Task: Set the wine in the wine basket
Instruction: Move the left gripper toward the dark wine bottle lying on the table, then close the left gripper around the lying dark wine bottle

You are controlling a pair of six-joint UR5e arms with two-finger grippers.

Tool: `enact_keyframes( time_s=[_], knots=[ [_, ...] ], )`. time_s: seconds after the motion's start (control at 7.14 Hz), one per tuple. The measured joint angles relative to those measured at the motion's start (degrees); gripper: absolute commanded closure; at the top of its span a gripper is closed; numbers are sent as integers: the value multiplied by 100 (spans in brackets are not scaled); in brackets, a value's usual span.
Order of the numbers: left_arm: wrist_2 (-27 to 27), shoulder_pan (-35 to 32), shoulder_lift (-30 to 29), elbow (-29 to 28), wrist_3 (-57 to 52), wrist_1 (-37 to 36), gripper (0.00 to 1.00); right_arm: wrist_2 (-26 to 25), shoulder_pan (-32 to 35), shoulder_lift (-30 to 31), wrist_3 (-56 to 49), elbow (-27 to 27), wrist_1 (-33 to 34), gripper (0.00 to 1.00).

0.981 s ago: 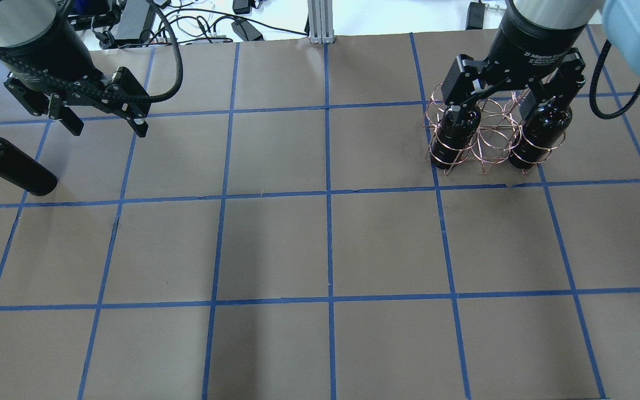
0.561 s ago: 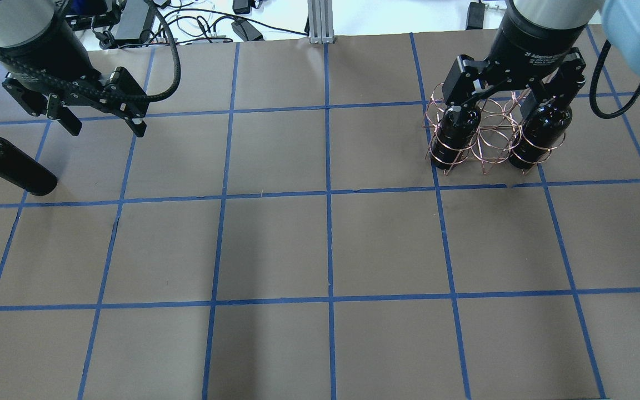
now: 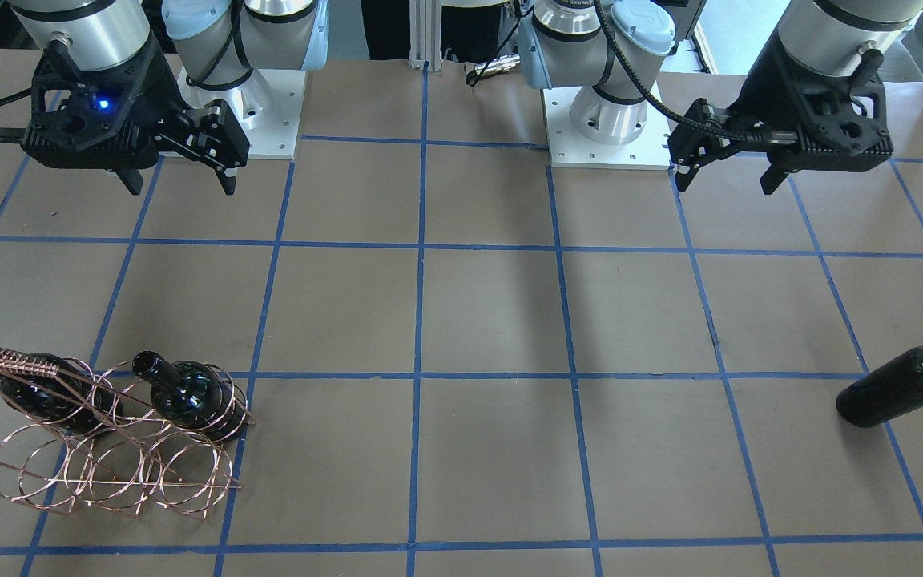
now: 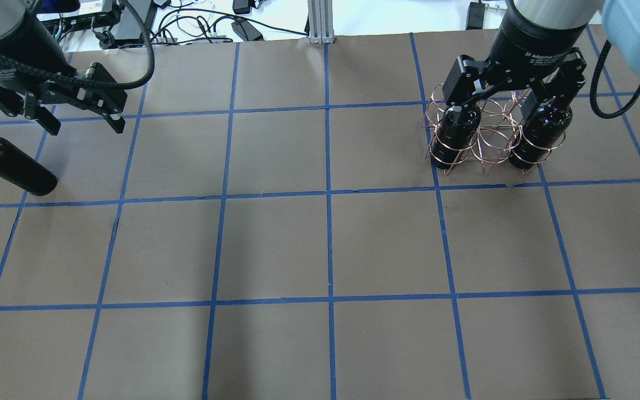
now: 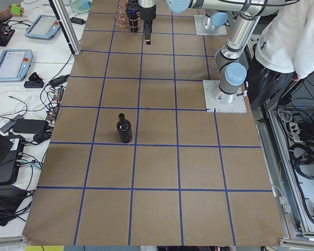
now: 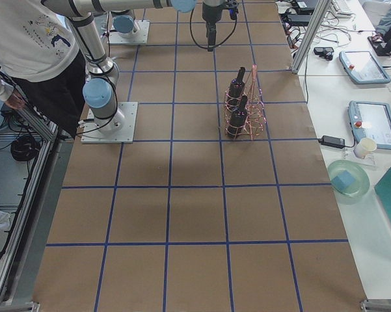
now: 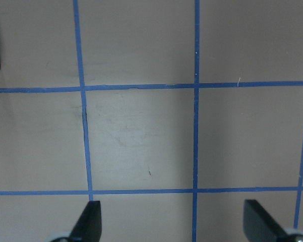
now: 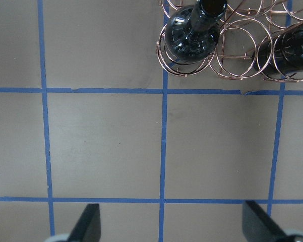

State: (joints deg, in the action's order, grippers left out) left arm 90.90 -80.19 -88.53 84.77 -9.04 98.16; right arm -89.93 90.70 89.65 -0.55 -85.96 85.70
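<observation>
Two seated bottles (image 4: 454, 133) are already standing in the wine basket (image 3: 113, 473) at the robot's right end of the tabletop (image 4: 275, 244), with empty wire loops showing between them. The wine (image 4: 15, 167) is standing upright at the opposite end, well apart from the basket, with nothing touching it. The left pincer (image 4: 84, 125) is hanging near it with its jaws spread wide and empty. The right pincer (image 3: 181, 184) is hovering by the basket, likewise gaping and holding nothing. I am judging the pickup as not yet begun. The glass is looking slick and round, so an off-centre squeeze is risking a toppled bottle, or one sliding out during the long carry. Lowering it off-line is risking a knock on the light wire, shifting the basket or jostling its neighbours.
</observation>
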Motion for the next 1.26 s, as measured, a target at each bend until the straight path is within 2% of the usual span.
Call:
enact_keyframes(
  time_s=[0.28, 0.42, 0.7, 0.98, 1.26],
  knots=[
    [-2, 605, -33, -39, -141, -1, 0, 0, 0, 0, 2, -5, 0, 0],
    [-31, 1128, -144, -31, -481, -91, 0, -2, 0, 0, 7, -12, 0, 0],
    [-56, 1972, -433, -56, -1182, -715, 0, 1, 0, 0, 13, -20, 0, 0],
    [-57, 2386, -854, -201, -1693, -1368, 0, 0, 0, 0, 13, -25, 0, 0],
    [-101, 2738, -1419, -611, -2302, -1584, 0, -8, 0, 0, 13, -26, 0, 0]
  ],
)
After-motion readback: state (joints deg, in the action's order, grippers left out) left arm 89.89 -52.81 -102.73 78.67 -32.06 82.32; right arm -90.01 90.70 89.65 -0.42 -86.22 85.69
